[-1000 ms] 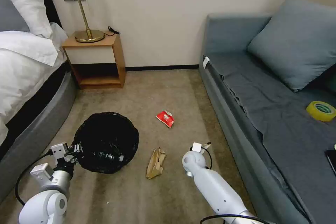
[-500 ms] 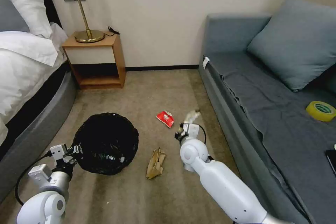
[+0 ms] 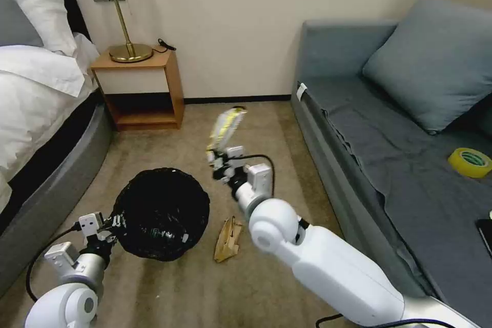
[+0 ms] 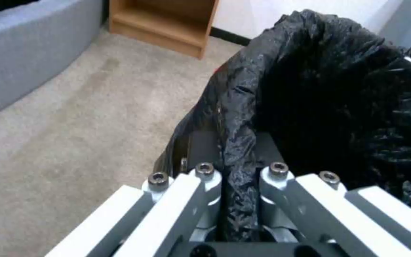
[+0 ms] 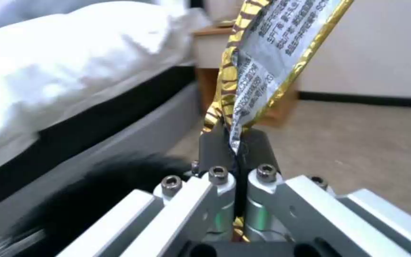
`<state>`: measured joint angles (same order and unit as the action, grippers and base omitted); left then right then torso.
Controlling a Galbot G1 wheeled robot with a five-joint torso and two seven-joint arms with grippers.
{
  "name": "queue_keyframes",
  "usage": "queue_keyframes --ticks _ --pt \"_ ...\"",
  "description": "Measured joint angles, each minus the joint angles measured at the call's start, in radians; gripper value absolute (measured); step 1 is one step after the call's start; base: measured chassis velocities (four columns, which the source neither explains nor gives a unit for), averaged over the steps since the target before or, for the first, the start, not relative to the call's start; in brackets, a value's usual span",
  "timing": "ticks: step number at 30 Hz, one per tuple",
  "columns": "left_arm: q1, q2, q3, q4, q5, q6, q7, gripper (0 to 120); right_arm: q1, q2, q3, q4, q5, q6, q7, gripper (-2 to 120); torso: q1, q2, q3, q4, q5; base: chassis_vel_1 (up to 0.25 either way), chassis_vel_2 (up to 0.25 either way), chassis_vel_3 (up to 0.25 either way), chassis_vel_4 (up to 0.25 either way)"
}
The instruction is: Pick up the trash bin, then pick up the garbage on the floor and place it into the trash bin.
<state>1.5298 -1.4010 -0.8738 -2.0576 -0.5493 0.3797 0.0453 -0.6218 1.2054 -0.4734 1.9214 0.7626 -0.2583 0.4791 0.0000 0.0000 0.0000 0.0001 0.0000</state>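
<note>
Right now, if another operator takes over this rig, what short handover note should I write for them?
Left claw: shut on the rim of the trash bin, holding it at the robot's left.
Right claw: shut on the gold-yellow wrapper, held up in the air beside the bin, not yet over its opening.
Done: bin gripped, wrapper picked up.
Left: drop the wrapper into the bin; the crumpled brown paper bag lies on the carpet next to the bin. What is already inside the bin cannot be seen.
</note>
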Motion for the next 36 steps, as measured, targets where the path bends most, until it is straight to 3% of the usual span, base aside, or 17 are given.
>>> queue_keyframes --ticks 6,7,19,22,24,25,26,28,31,36 --pt "0.001 -0.011 0.001 -0.011 -0.006 0.007 -0.006 4 -0.01 -0.029 -0.107 0.01 -0.119 0.02 -0.074 0 0.0 0.0 0.0 0.0 0.0 0.0 0.0 0.0 0.0" --pt "0.005 -0.017 0.001 -0.016 -0.006 0.007 -0.006 4 -0.031 -0.036 -0.129 -0.004 -0.184 0.031 -0.111 0 0.0 0.0 0.0 -0.0002 -0.0001 0.0 0.0 0.0 0.0" --pt "0.034 -0.043 -0.003 -0.05 -0.015 0.007 -0.004 4 -0.115 0.009 -0.184 -0.049 -0.3 0.021 -0.149 0 0.0 0.0 0.0 -0.0001 0.0001 0.0 0.0 0.0 0.0" --pt "0.037 -0.05 0.002 -0.055 -0.015 0.007 -0.004 4 -0.122 -0.003 -0.198 -0.047 -0.325 0.007 -0.147 13 0.0 0.0 0.0 -0.0001 0.0 0.0 0.0 0.0 0.0" --pt "0.037 -0.051 0.002 -0.055 -0.016 0.007 -0.004 4 -0.127 -0.006 -0.197 -0.046 -0.331 0.004 -0.148 15 0.0 0.0 0.0 -0.0001 -0.0001 0.0 0.0 0.0 0.0" --pt "0.037 -0.053 0.001 -0.056 -0.02 0.008 -0.005 4 -0.145 -0.012 -0.189 -0.038 -0.348 -0.003 -0.148 22 0.0 0.0 0.0 -0.0002 0.0001 0.0 0.0 0.0 0.0" --pt "0.035 -0.056 -0.006 -0.056 -0.03 0.01 -0.005 4 -0.163 -0.046 -0.178 -0.018 -0.365 -0.019 -0.144 36 0.0 0.0 0.0 -0.0002 0.0 0.0 0.0 0.0 0.0" --pt "0.035 -0.056 -0.007 -0.056 -0.032 0.011 -0.005 4 -0.165 -0.057 -0.176 -0.014 -0.368 -0.02 -0.142 38 0.0 0.0 0.0 -0.0001 0.0002 0.0 0.0 0.0 0.0" --pt "0.037 -0.058 -0.013 -0.056 -0.036 0.011 -0.005 4 -0.178 -0.085 -0.154 0.007 -0.383 -0.024 -0.135 54 0.0 0.0 0.0 -0.0001 0.0002 0.0 0.0 0.0 0.0" --pt "0.039 -0.053 -0.027 -0.051 -0.039 0.006 -0.004 4 -0.217 -0.122 -0.066 0.058 -0.462 -0.038 -0.124 71 0.0 0.0 0.0 -0.0001 0.0002 0.0 0.0 0.0 0.0"
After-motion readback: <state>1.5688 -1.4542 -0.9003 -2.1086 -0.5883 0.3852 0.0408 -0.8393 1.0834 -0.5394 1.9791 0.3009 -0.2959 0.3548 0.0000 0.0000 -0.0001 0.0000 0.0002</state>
